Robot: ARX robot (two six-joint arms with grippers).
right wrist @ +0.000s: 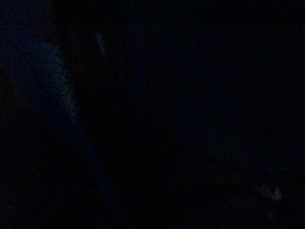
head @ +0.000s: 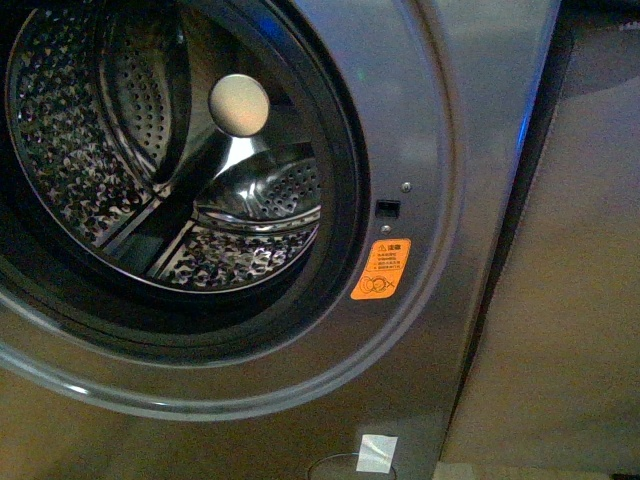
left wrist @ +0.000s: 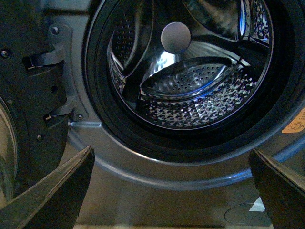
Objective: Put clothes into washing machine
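Observation:
The grey washing machine [head: 440, 150] fills the front view, its round porthole open onto the perforated steel drum [head: 90, 150], where no fabric shows. An orange warning sticker [head: 381, 269] sits beside the porthole rim. In the left wrist view the same washing machine [left wrist: 143, 186] faces me, its drum [left wrist: 200, 95] bare. My left gripper [left wrist: 171, 191] is open, with one dark fingertip [left wrist: 62, 186] at each lower corner and nothing between them, just below the porthole. The clothes are out of view. The right wrist view is dark.
The open door with its hinge brackets [left wrist: 33, 90] stands beside the porthole in the left wrist view. A plain beige panel [head: 570, 300] stands to the right of the machine. A small white label [head: 377, 452] is stuck low on the machine's front.

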